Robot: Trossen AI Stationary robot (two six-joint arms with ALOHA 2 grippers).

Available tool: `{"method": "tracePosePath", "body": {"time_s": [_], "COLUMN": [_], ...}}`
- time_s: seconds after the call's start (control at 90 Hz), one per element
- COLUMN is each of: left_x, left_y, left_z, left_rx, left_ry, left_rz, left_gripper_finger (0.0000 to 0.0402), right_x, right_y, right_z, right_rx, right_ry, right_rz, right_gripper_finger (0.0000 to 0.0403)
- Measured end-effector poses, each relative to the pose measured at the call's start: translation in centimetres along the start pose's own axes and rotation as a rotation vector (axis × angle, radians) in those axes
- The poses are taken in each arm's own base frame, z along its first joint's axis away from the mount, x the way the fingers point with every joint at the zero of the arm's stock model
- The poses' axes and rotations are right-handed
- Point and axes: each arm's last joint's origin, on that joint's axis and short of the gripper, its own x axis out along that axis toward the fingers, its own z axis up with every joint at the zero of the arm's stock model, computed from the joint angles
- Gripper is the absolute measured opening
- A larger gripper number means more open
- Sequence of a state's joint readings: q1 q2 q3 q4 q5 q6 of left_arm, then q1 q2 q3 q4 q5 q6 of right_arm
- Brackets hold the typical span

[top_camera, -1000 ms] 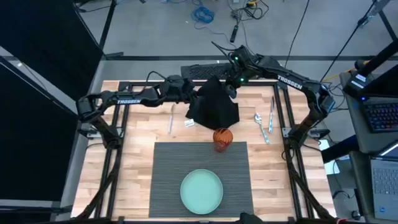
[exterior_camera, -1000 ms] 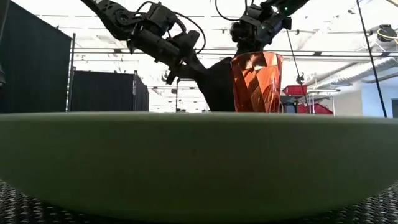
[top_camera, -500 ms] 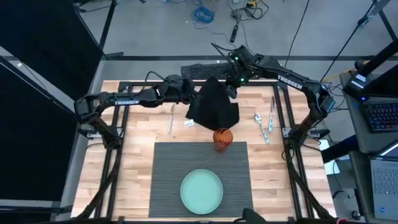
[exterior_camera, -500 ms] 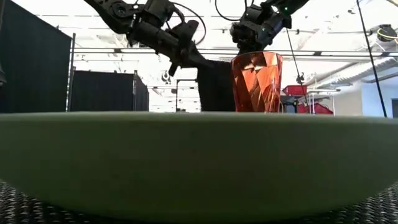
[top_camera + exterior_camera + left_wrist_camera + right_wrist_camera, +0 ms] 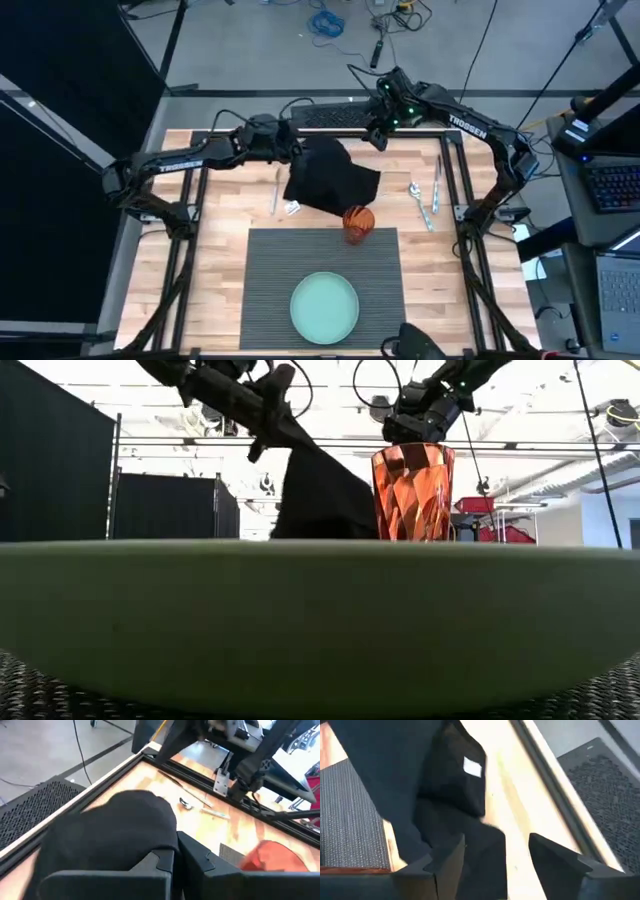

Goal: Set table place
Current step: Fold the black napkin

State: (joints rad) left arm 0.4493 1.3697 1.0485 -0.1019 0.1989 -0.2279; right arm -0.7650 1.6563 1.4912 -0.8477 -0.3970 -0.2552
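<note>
One ribbed dark grey placemat lies on the wooden tabletop, well short of both grippers, toward the near edge. On it sits one pale green plate, nothing in it. One orange faceted tumbler stands upright at the mat's far edge; its contents cannot be made out.

The left gripper is closed on one black cloth napkin, pinching its upper fold; in the left wrist view the cloth is bunched over the pressed-together fingers. The cloth hangs from that gripper toward the tumbler, its lower edge just beside the tumbler's rim. One small white tag shows at the cloth's edge.

The right gripper is beyond the cloth's far corner, fingers spread and holding nothing.

Cutlery: one knife below the left gripper; one spoon and one further utensil to the side of the right gripper, all flat on the wood.
</note>
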Motion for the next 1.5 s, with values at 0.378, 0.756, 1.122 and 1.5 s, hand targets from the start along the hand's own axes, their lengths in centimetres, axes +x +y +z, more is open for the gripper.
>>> {"method": "tracePosePath", "body": {"time_s": [0.378,0.756,1.122,1.5], "left_x": [-3.9,-3.5,-3.2,-2.3], "left_y": [-0.3,0.2,0.8,1.2], "left_z": [1.3,0.4,-0.1,-0.3], "left_rx": [0.024,-0.011,-0.012,0.003], "left_ry": [-0.085,-0.015,0.032,0.048], "left_rz": [0.145,0.244,0.272,0.268], "left_gripper_finger": [0.0000,0.0000,0.0000,0.0000], "right_x": [6.1,10.8,12.8,12.5], "right_y": [-1.8,-2.9,-1.9,-0.4], "right_z": [-2.7,-5.7,-6.4,-4.1], "right_rx": [0.063,0.180,0.212,0.198], "right_ry": [0.157,0.283,0.297,0.124], "right_rz": [0.104,0.123,0.127,0.172], "right_gripper_finger": [0.0212,0.0212,0.0212,0.0212]}}
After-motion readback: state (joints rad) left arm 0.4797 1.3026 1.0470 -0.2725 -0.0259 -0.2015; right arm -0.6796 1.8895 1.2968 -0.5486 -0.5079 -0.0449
